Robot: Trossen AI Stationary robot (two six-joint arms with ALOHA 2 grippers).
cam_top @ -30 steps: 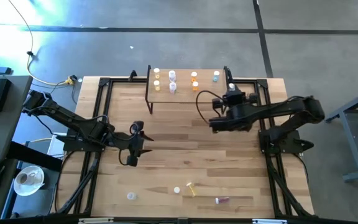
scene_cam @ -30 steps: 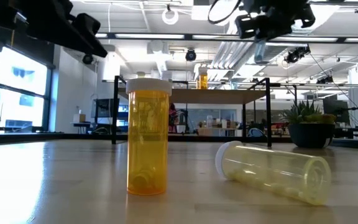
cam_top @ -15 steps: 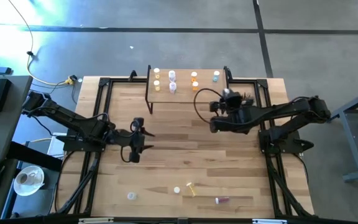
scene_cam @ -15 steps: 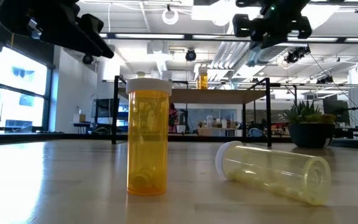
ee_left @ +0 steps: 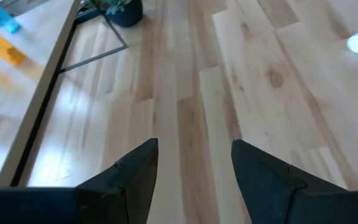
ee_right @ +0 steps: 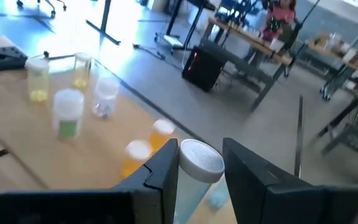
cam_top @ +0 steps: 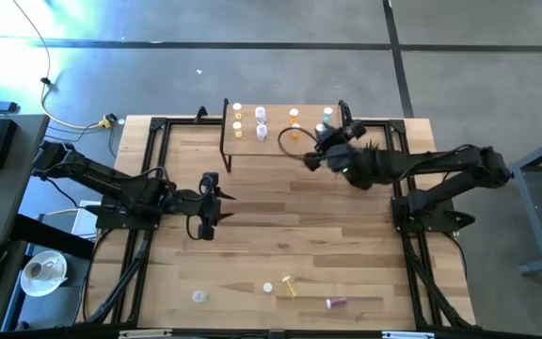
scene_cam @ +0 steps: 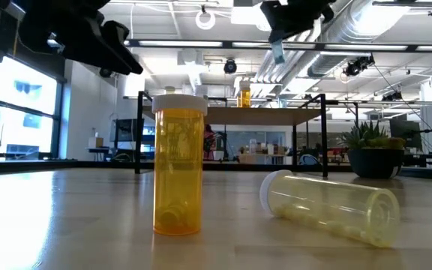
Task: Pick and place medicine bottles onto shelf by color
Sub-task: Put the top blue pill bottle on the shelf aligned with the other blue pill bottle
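Gripping a pale blue translucent cylindrical bottle with a white cap [ee_right: 191, 168] between its dark fingers, the right gripper [cam_top: 322, 149] is hovering just off the right front corner of the small light-wood shelf on thin black legs [cam_top: 276, 143], while the left gripper [cam_top: 222, 200] is waiting with fingers spread over bare wood planks mid-table. Near the table's front edge four bottles are sitting, including an upright amber plastic one [scene_cam: 178, 165] and a clear one lying down [scene_cam: 328, 206]; farther off, seven capped bottles are standing on the shelf, with open planks between.
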